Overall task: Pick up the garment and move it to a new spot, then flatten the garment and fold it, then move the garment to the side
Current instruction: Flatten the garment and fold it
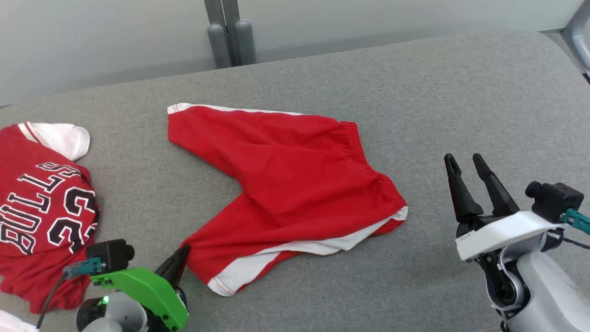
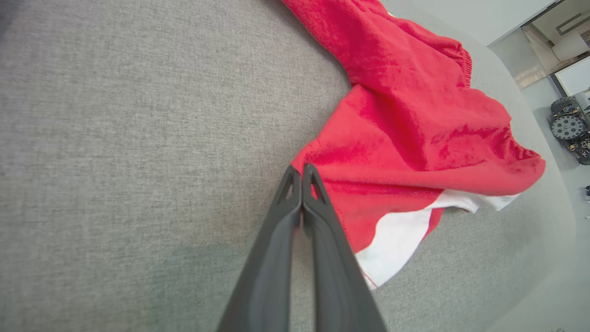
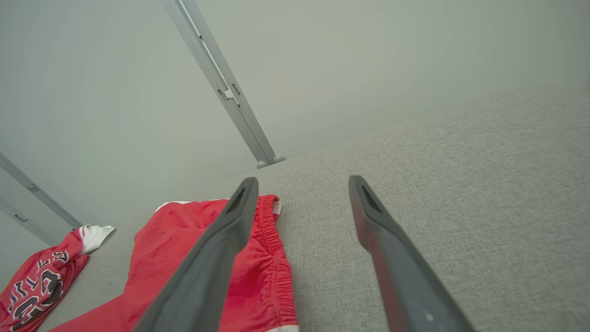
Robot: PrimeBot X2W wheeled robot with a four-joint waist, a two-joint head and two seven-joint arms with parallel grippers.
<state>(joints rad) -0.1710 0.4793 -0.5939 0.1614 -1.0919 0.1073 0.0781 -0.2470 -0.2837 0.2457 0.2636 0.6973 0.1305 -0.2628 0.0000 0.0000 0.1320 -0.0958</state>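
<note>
Grey surface (image 1: 461,92), red shorts (image 1: 295,184), BULLS 23 jersey (image 1: 41,203), left gripper (image 2: 302,169) jaws closed at shorts' corner, right gripper (image 1: 463,158) jaws wide.

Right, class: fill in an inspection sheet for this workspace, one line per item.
Surface: grey woven fabric surface, flat.
Job's things: red shorts with white side stripes, spread out, wrinkled, not folded.
Clutter: crumpled red Bulls jersey with white sleeve, apart from the shorts, at the left.
Grippers: left gripper shut, tips at a shorts leg hem, pinch unclear; right gripper open, empty, right of the shorts.
Cables: dark cables at both wrist cameras.
Surroundings: pale wall, grey metal posts behind.
</note>
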